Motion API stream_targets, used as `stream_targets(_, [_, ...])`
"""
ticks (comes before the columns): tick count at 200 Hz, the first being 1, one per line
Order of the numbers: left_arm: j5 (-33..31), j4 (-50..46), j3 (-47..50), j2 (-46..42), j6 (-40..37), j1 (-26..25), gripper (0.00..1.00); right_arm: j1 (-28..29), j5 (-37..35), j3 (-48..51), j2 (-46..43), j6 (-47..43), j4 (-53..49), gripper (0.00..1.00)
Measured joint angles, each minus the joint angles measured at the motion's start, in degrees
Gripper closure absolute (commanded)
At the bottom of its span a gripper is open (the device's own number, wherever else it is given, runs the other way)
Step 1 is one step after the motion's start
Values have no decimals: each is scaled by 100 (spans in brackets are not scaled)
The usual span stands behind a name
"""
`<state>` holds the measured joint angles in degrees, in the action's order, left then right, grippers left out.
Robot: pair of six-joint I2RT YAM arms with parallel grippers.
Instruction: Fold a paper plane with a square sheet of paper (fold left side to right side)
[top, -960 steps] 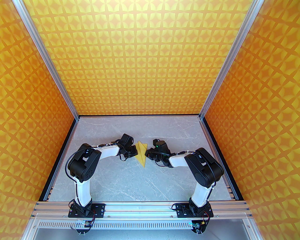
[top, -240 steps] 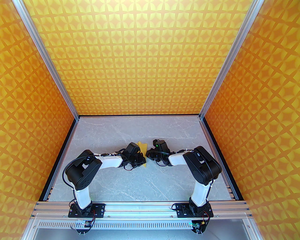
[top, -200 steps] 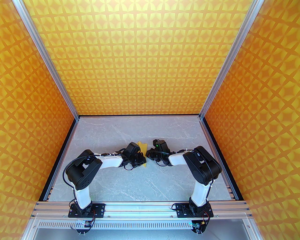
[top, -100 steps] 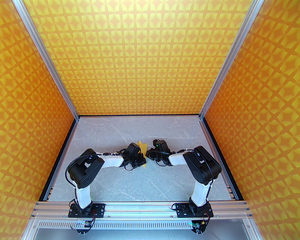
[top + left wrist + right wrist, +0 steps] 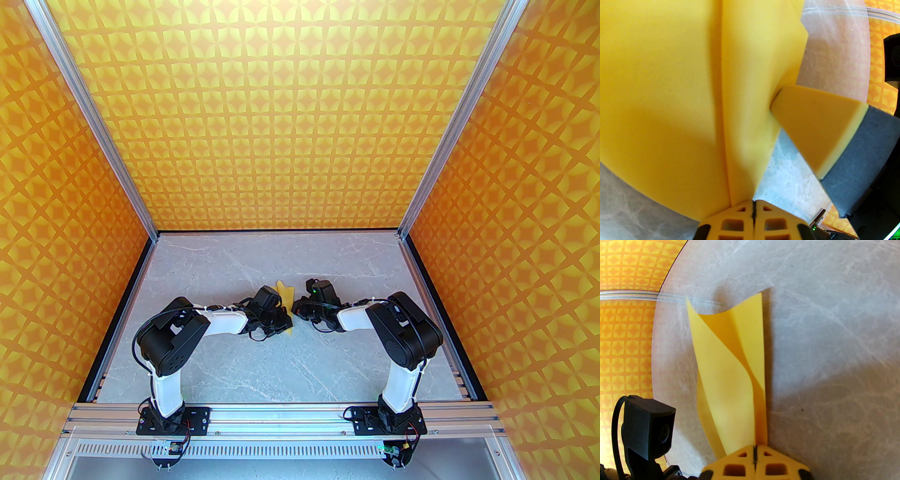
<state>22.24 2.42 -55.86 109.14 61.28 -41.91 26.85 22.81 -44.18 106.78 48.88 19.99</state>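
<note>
The square sheet of paper, plain yellow and creased into a narrow paper plane shape, stands between my two grippers at mid-table. My left gripper is shut on its left flap, which curls over toward the right. In the left wrist view the paper runs down into the closed fingers. My right gripper is shut on the paper's right edge. In the right wrist view the paper rises from the closed fingers. A pad of the right gripper touches the paper's edge.
The grey marble table is boxed in by orange star-patterned walls on three sides. An aluminium rail with both arm bases runs along the near edge. The left wrist camera housing sits close beside the paper.
Since the earliest frame my left gripper has moved right, carrying the paper's left flap over toward the right gripper. Over the last second the left elbow shifted slightly right; the paper hardly moved.
</note>
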Motion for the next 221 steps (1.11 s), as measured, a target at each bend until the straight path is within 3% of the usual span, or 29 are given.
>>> stream_targets(221, [85,4,122,-61,26,-122,100,0,17,0,4,0,11,100])
